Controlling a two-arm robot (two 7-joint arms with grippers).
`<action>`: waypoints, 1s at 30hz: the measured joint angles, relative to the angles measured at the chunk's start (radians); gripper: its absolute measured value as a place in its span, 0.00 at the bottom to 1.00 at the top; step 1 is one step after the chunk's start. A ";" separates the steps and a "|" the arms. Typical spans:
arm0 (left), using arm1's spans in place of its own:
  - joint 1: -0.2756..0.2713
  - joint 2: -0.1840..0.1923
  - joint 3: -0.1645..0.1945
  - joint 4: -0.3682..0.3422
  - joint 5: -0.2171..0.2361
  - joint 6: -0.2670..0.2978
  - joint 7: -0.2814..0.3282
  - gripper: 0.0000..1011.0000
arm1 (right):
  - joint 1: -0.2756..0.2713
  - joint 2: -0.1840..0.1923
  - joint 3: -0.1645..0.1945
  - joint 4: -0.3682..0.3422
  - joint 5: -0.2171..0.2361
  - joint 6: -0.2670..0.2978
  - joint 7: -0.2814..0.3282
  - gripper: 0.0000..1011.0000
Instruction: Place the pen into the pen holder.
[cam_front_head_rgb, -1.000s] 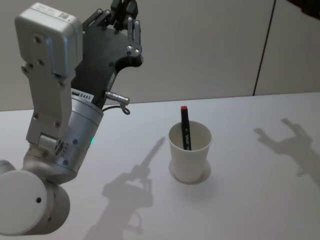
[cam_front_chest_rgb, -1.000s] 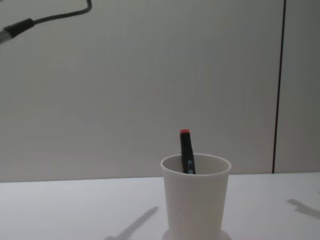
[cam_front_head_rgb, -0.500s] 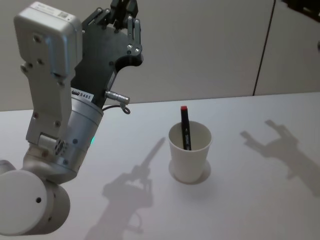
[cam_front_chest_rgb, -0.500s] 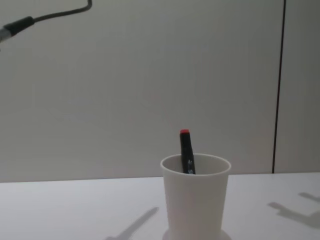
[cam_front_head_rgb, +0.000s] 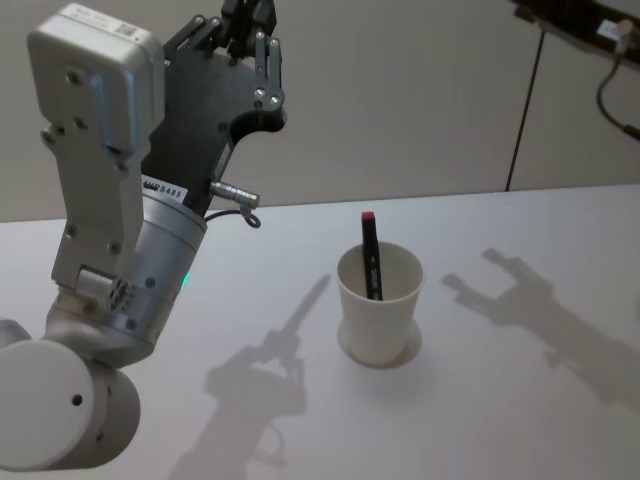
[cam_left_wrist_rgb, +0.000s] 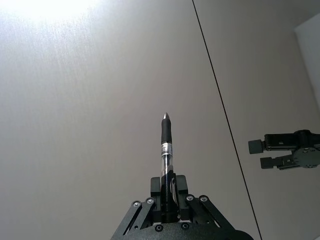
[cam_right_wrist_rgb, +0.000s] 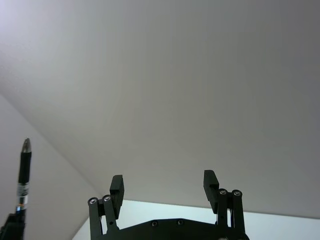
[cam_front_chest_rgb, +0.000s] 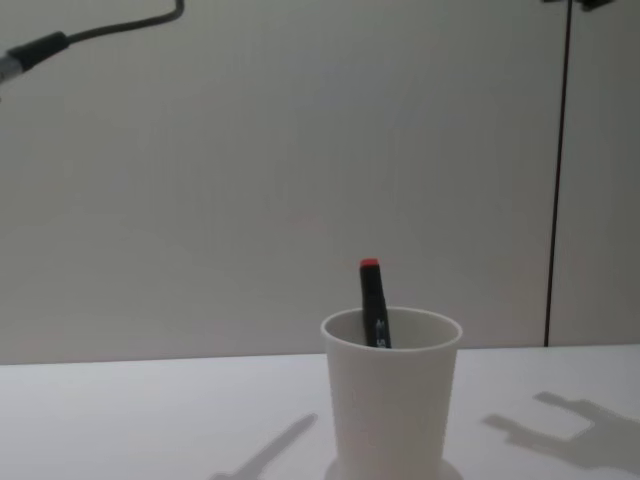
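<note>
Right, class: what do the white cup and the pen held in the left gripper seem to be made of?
The white cup looks like matte paper: thin wall, rolled rim, no gloss. The pen in the left gripper seems plastic: a clear barrel, a dark, possibly rubbery grip, and a silvery tip that may be metal.

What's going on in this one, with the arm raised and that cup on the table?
The left claw, raised high above the white table, is shut on a black-and-clear pen that sticks out beyond its fingertips. The pen is not yet in the plain white paper cup, which stands upright on the table with a black marker with a red end leaning inside it. The right claw is up in the air too, open and empty.
</note>
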 joint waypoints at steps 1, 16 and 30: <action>0.000 0.000 0.000 0.000 0.000 0.000 0.000 0.18 | 0.005 -0.005 -0.002 0.003 0.024 0.012 -0.007 0.99; 0.000 0.000 0.000 0.000 0.000 0.000 0.000 0.18 | 0.039 -0.031 -0.023 0.016 0.180 0.068 -0.064 0.99; 0.000 0.000 0.000 0.000 0.000 0.000 0.000 0.18 | 0.041 -0.033 -0.049 0.008 0.214 0.033 -0.072 0.99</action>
